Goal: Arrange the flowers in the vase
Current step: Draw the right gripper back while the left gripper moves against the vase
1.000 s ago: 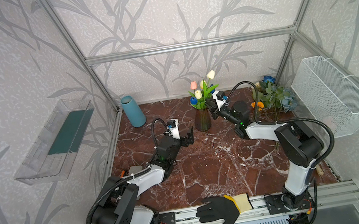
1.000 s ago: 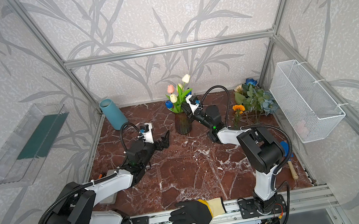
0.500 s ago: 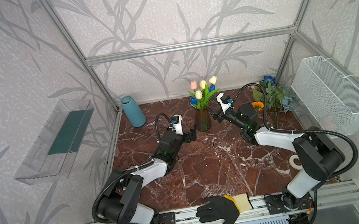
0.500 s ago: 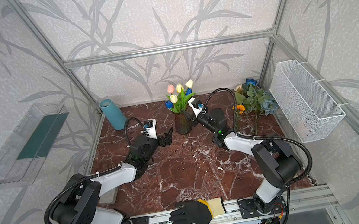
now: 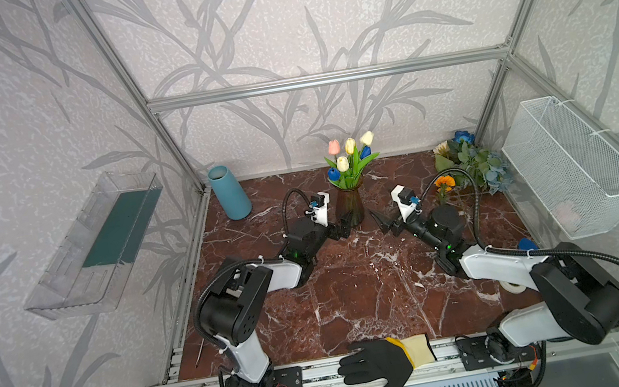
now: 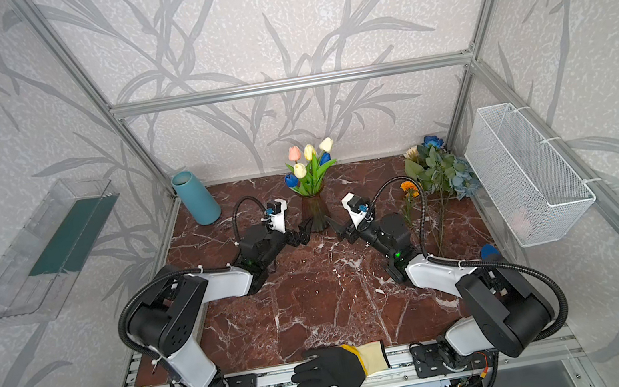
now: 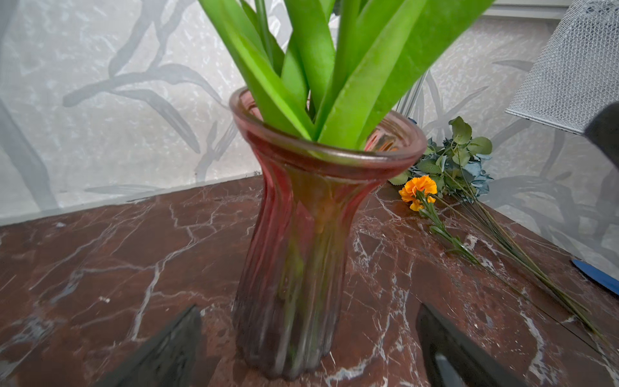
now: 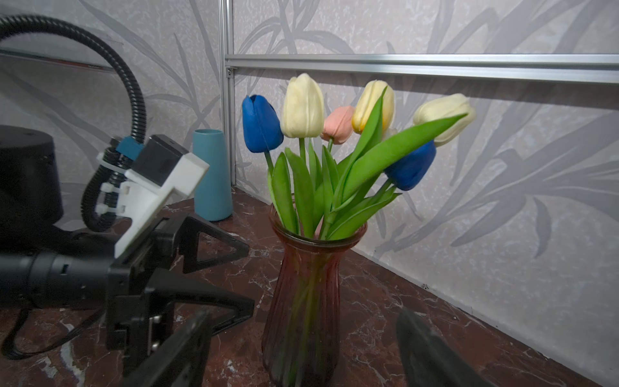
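At the back of the table, vase holds tulips; left gripper spread wide just beside it, right gripper released nearby, both empty.

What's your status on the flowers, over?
Left gripper open, jaws just short of vase. Right gripper open, empty. Tulips in vase; marigold and blue bunch on table. No obstruction seen.

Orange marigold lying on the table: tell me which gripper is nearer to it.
Right. The right gripper sits open between the vase and the marigold, pointing away from it toward the vase. The left gripper is open on the vase's far side from the marigold.
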You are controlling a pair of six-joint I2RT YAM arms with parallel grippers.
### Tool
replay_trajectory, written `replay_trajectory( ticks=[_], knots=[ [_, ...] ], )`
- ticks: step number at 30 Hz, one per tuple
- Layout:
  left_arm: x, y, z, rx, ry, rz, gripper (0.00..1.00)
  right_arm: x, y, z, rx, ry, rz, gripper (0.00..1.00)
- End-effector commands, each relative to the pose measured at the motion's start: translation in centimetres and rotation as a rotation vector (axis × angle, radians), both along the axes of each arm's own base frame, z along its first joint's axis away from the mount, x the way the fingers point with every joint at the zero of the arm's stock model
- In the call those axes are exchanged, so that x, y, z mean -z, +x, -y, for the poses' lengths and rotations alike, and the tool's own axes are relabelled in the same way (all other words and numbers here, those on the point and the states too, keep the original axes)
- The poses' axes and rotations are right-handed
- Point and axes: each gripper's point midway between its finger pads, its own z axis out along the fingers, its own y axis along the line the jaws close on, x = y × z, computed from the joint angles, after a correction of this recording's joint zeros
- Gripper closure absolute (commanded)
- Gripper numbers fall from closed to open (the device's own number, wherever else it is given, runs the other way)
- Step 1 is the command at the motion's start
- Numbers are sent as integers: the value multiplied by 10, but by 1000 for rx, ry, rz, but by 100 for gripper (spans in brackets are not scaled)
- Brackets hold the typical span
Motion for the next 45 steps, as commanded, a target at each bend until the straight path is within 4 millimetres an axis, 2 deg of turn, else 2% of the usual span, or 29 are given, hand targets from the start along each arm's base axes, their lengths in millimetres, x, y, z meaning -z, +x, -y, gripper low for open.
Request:
replay_trajectory(
  ticks=[1, 10, 15, 17, 18, 21, 25, 31, 33, 41, 45],
  knots=[
    [-33, 9, 11, 35, -43, 150, 1, -26, -17, 12, 11, 98, 68, 14],
    [-23, 51, 28, -4, -14, 187, 1, -10, -48, 33, 36, 85, 66, 13],
    [-21, 70, 36, -14, -7, 227, 1, -3, -65, 33, 6, 61, 29, 12],
    [-20, 76, 41, -2, 13, 225, 1, 3, -71, 33, 0, 43, 13, 9],
    [-19, 79, 43, -2, 18, 224, 1, 6, -75, 33, -5, 38, 6, 4],
    [-17, 85, 45, -9, 20, 229, 2, 16, -84, 37, -10, 50, -30, 2],
    [-10, 87, 48, -6, 28, 237, 12, 24, -95, 38, -28, 76, -50, 2],
    [-6, 85, 49, 0, 18, 244, 28, 25, -98, 35, -39, 92, -51, 2],
    [-7, 84, 47, -6, 15, 252, 36, 25, -99, 34, -48, 100, -53, 2],
    [-12, 82, 46, -8, 17, 278, 54, 28, -101, 31, -67, 103, -71, 2],
    [-18, 85, 44, -28, 32, 305, 71, 28, -100, 33, -55, 100, -72, 2]
  ],
)
